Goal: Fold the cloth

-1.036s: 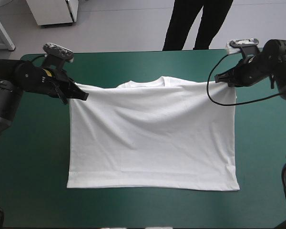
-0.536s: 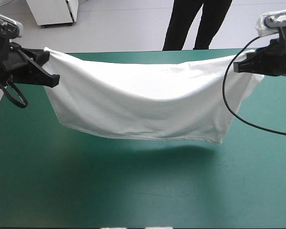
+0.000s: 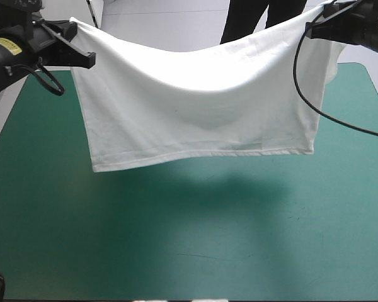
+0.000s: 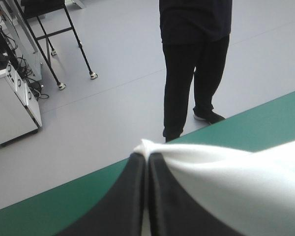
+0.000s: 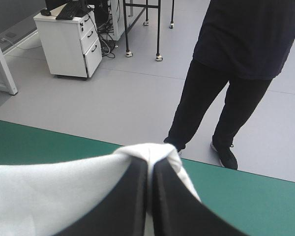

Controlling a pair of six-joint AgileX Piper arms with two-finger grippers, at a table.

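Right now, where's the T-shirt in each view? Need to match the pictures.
High view: T-shirt hangs mid-picture, stretched between left fingers and right fingers.
Left wrist view: a corner pinched in the left fingers.
Right wrist view: a corner pinched in the right fingers.
Shared landmark: teal-green cover.

Far edge of the table (image 3: 44, 207) mostly behind the raised T-shirt (image 3: 195, 113)

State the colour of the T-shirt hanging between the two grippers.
Plain white, with no print visible; the T-shirt shows best in the high view.
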